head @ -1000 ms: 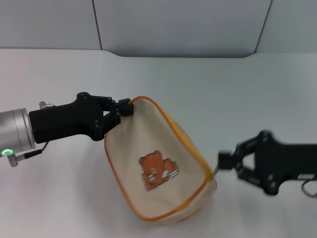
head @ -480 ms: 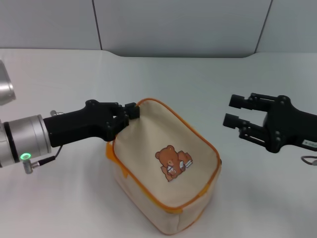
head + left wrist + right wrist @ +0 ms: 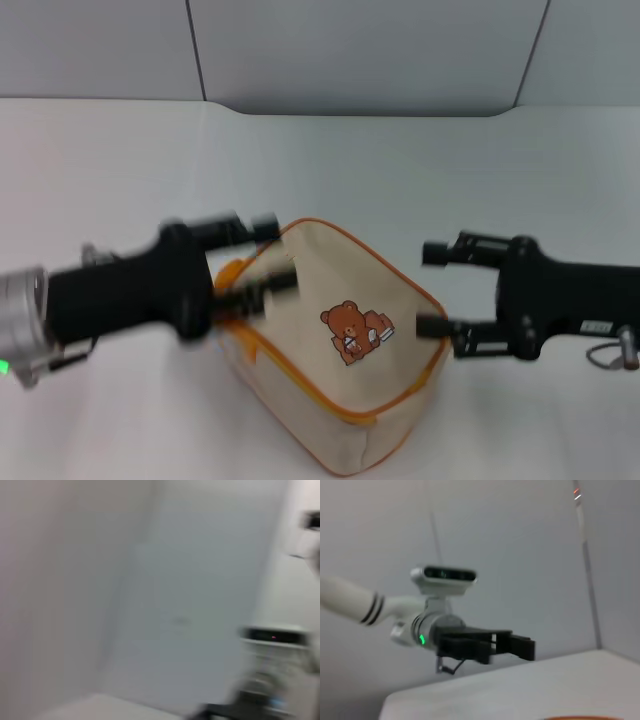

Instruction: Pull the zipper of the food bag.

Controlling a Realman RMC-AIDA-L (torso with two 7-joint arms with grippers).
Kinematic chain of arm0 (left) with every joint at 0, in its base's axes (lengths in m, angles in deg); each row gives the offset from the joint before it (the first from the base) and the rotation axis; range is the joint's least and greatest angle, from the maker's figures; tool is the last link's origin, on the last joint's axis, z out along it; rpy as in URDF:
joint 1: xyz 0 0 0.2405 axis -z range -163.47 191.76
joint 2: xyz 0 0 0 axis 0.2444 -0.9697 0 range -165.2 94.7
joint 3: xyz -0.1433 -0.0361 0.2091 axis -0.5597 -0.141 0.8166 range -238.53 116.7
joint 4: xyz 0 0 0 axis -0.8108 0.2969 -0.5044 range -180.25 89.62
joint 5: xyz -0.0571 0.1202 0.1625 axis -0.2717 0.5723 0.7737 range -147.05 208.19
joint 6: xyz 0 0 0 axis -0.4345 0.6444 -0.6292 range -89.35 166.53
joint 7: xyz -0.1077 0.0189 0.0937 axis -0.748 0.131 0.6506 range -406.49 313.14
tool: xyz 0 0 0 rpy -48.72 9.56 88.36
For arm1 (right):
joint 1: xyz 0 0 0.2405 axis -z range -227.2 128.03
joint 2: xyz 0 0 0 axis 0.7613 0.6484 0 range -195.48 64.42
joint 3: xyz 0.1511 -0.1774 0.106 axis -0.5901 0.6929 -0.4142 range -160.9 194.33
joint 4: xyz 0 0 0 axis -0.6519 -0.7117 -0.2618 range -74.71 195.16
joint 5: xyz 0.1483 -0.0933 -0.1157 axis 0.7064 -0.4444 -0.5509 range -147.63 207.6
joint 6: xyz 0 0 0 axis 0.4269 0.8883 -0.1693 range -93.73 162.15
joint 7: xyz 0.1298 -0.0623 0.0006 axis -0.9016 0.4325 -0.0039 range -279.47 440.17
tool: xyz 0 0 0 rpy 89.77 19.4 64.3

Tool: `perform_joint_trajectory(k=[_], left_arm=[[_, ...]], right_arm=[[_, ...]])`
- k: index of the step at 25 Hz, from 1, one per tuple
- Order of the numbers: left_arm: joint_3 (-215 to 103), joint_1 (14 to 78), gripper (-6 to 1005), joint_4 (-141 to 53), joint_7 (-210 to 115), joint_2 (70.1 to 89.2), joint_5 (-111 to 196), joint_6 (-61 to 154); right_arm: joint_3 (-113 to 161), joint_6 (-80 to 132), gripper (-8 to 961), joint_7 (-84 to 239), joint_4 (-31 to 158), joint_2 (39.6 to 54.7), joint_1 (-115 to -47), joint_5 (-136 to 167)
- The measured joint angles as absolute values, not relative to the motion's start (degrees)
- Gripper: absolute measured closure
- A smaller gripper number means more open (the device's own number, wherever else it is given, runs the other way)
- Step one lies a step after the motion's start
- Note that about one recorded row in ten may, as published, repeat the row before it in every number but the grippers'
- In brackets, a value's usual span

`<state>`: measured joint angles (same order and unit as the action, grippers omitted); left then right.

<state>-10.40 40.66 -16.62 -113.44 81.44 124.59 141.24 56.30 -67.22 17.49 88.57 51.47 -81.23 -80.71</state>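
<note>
Cream food bag (image 3: pixel 340 355) resting on the white desk (image 3: pixel 420 180), tilted, bear patch (image 3: pixel 352 330) facing up, orange piping around the edges; placed between the two arms in the head view. Left gripper (image 3: pixel 262 255) at the bag's near-left top corner, jaws spread apart, one finger above the corner and one across the orange trim, contact hard to judge through blur. Right gripper (image 3: pixel 432 290) just beside the bag's right edge, jaws wide open, lower finger tip close to the orange seam; zipper pull not made out in any view. Left wrist view showing only grey wall panels and a blurred white device at the frame's edge, no bag. Right wrist view showing the left gripper (image 3: pixel 512 647) farther off above the desk, green light on its wrist, plus a sliver of orange at the bottom edge.
</note>
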Motion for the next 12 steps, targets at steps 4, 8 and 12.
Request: perform_joint_trajectory(k=[4,8,12], left_arm=[[-8.0,41.3,458,-16.7,-113.5,80.81,128.6,144.5],[-7.8,41.8,363,-17.4,-114.2,80.58,132.2,145.1],[-7.9,41.5,253,-17.3,-114.1,80.48,132.3,145.0]], right_arm=[[61.0,-67.9,149,16.5,88.7,51.19,-82.0,-80.7],[64.2,-67.6,149,16.1,88.4,51.4,-82.9,-80.7],[63.8,-67.6,149,16.1,88.5,51.57,-82.9,-80.7]])
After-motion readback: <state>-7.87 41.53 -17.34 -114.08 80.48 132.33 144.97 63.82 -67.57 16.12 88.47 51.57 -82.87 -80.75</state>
